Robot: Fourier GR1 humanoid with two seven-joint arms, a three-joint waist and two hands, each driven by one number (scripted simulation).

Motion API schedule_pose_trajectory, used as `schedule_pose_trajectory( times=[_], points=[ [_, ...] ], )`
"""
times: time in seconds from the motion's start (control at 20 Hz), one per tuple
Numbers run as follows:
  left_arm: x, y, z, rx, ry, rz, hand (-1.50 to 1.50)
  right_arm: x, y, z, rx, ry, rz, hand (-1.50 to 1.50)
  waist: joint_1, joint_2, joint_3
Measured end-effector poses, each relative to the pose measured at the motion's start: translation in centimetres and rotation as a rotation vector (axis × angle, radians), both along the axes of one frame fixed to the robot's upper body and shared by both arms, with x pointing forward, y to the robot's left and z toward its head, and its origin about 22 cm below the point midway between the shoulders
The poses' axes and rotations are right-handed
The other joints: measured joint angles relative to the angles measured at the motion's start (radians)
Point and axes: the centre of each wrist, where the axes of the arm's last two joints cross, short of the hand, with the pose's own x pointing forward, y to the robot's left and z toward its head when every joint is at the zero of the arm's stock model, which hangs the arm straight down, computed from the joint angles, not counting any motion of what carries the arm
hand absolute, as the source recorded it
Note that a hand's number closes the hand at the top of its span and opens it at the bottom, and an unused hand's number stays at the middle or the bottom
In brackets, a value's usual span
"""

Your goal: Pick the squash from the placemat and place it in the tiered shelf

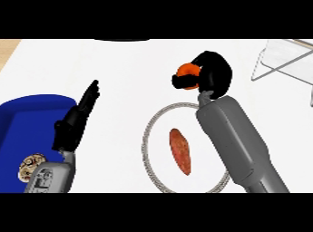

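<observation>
Squash (pixel 188 69): orange, held in my right hand (pixel 211 72), whose fingers curl round it, above the counter (pixel 125 63) toward its far edge. Tiered shelf (pixel 294 61): wire frame, far right corner. Placemat (pixel 149 136): round, pale, near edge, carrying a reddish sweet potato (pixel 181 150). Left hand (pixel 78 113): fingers straight, over a blue tray (pixel 15 131) at the left edge.

Bright even light, white counter (pixel 119 68) nearly shadowless, no glare, soft edges throughout
</observation>
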Motion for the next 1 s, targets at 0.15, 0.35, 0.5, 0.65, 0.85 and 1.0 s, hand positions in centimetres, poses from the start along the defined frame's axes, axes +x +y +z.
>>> schedule_pose_trajectory(
  times=[0.15, 0.35, 0.5, 0.65, 0.85, 1.0],
  points=[
    [0.1, -0.2, 0.1, -0.005, 0.004, 0.004, 0.0, -0.1, 0.7, 2.3, -0.005, -0.095, -0.017, 1.5, -0.012, -0.003, 0.0],
    [0.0, 0.3, 0.3, 0.001, 0.01, 0.013, 0.0, -0.1, 1.8, 6.0, -0.04, -0.201, -0.051, 1.5, -0.018, -0.006, -0.001],
    [-0.1, 0.8, -0.1, 0.005, 0.014, 0.022, 0.0, -0.3, 1.8, 7.7, -0.108, -0.257, -0.093, 1.5, -0.025, -0.008, -0.001],
    [0.0, 0.6, 0.2, 0.005, 0.01, 0.025, 0.0, -0.2, 0.9, 9.8, -0.16, -0.312, -0.149, 1.5, -0.027, -0.008, -0.001],
    [0.2, 0.2, 0.4, 0.002, 0.014, 0.021, 0.0, 0.4, -0.5, 12.8, -0.21, -0.378, -0.225, 1.5, -0.026, -0.007, -0.001],
    [0.0, 1.1, 0.3, 0.005, 0.011, 0.024, 0.0, 0.3, -1.6, 14.7, -0.252, -0.417, -0.279, 1.5, -0.026, -0.007, -0.001]
  ],
)
